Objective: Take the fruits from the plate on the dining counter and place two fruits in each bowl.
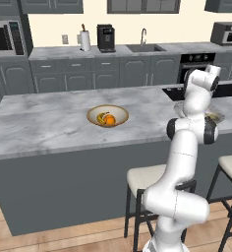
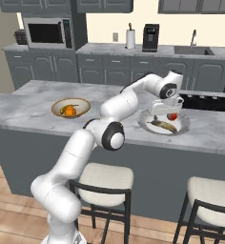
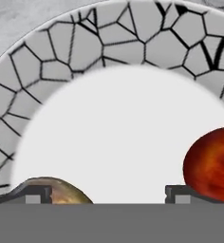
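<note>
Gripper position: low over the plate, jaws spread wide with nothing between them. In the hand view you see both fingertips at the bottom edge with bare white plate centre in the gap. A brownish-yellow fruit end, probably the banana, sits against the one fingertip, and the red fruit sits just beside the other.

Risk one: the gap is centred on neither fruit. If you close the jaws here, they are likely to meet on empty plate, or to clip one fruit off-centre and roll it. Recentre over one fruit before closing.

Risk two: the red fruit is round and the plate is shallow. A sideways nudge from a fingertip can push it over the rim onto the dining counter.

Risk three: the banana lies long and curved near the plate's front edge. A grip on one end is likely to let it pivot or slip during the lift.

Carry distance also matters. One bowl stands well apart to the robot's left on the same counter and already holds orange and yellow pieces, so confirm its count before you release there. A loose grip is most likely to fail on that long swing.
</note>
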Robot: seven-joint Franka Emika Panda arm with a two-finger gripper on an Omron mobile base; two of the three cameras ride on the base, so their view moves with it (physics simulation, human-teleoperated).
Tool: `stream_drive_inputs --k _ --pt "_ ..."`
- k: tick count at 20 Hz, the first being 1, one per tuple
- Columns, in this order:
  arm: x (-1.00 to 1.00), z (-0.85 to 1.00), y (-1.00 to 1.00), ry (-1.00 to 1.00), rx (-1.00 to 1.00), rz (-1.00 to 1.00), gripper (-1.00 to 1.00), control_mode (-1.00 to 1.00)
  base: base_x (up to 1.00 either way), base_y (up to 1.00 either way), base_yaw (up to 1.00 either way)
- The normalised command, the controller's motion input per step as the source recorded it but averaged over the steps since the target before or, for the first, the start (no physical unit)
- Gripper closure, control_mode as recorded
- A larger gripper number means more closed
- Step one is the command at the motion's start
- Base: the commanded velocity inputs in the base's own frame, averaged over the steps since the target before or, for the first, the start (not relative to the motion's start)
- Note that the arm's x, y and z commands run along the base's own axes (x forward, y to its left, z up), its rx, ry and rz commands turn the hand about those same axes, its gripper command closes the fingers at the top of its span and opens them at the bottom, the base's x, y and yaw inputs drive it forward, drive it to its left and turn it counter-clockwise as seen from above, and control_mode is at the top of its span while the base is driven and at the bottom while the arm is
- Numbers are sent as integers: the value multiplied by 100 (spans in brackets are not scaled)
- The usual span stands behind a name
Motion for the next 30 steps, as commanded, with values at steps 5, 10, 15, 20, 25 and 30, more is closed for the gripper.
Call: stream_drive_inputs --k 5,10,15,20,25,30 --pt "-56 -4 15 -3 -3 0 -100 -100 0 0 0" --pt "-100 -14 69 -21 -15 5 -100 -100 0 0 0" --pt "-100 -51 92 -59 -24 13 -100 -100 0 0 0" --pt "-90 -68 74 -84 -29 13 -100 -100 0 0 0" --pt "-50 -26 6 -52 -36 5 -100 -100 0 0 0" --pt "-2 9 6 13 -22 0 -100 -100 0 0 0"
